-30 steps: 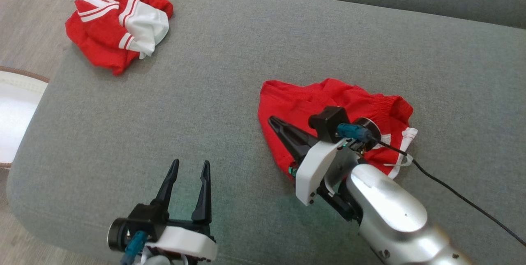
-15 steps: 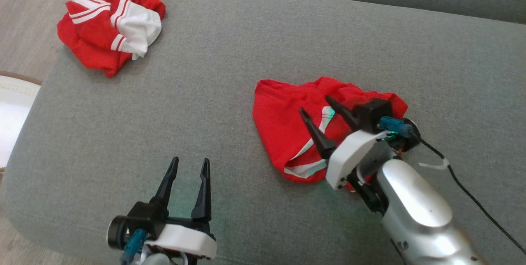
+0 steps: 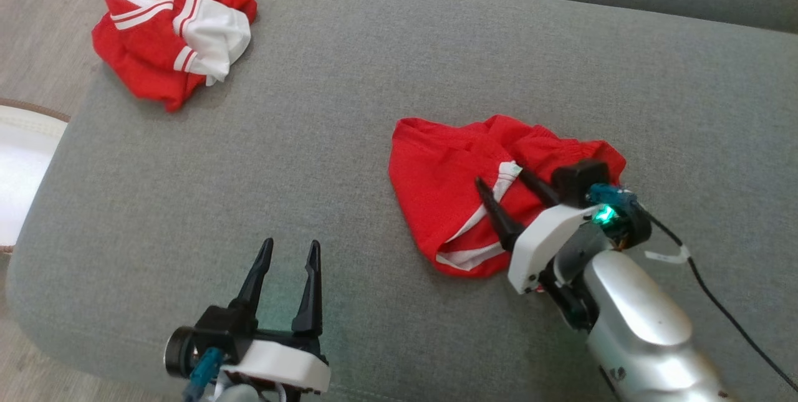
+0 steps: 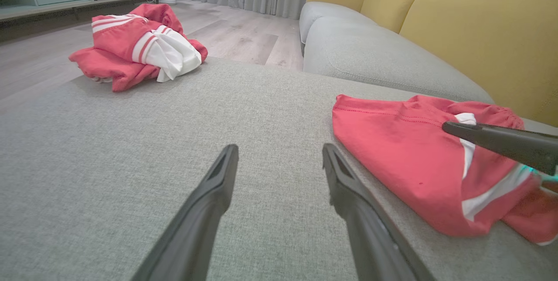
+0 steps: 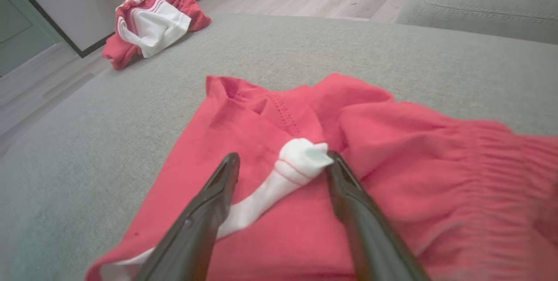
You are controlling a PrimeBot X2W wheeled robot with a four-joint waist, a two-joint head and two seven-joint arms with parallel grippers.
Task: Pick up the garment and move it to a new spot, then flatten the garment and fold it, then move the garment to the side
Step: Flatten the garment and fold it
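You are working on the grey sofa cushion (image 3: 349,109), and the red garment (image 3: 436,190) lies on it right of centre, crumpled and loosely doubled over, with its waistband bunched toward the robot's right. It rests wholly on the cushion with nothing lifting it.

A second red-and-white garment (image 3: 168,34) sits bundled at the far left corner, well apart. It shifts only as the camera does.

The change is at your right gripper (image 3: 500,177). A second ago its fingers were pressed together higher up, over the garment's left half. Now they stand wide apart above the cloth, holding nothing. You have let go, so I judge that the move to a new spot is done and flattening comes next.

Your left gripper (image 3: 291,244) hovers near the cushion's front edge as before, fingers spread and empty, clear of the garment.

A white stripe (image 5: 296,163) now shows between the right fingers, its end just beside one tip. The folds suggest you must find an edge before you spread the cloth.
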